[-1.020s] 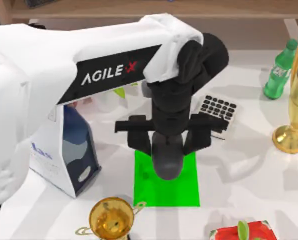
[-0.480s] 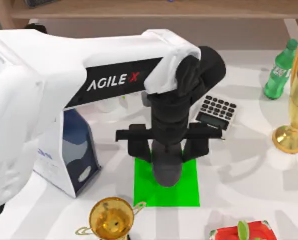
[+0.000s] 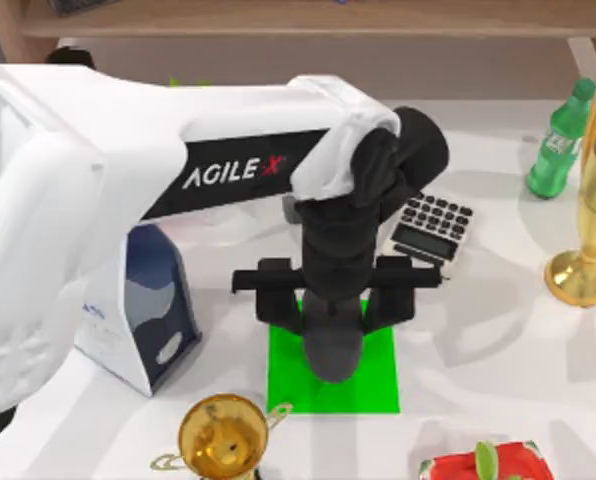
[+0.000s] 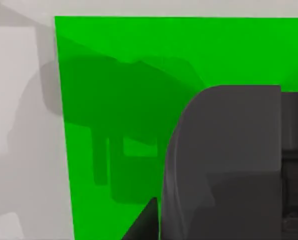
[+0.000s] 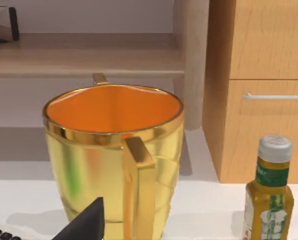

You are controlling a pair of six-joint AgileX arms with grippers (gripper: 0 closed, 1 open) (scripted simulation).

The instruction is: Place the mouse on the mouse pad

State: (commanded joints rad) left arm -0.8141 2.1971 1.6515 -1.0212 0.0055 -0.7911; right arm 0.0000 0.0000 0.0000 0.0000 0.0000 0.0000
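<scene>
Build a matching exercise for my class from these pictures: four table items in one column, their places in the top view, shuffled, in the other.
Items:
1. mouse pad
2. calculator
3. green bottle
4. milk carton

Places:
A. far right, near the back
B. left of the green square
C. under the left gripper
D. just right of the black wrist

Pairs: 1-C, 2-D, 3-A, 4-B

Bright green mouse pad (image 3: 378, 385), dark grey mouse (image 3: 333, 345), gold trophy (image 3: 221, 437)
</scene>
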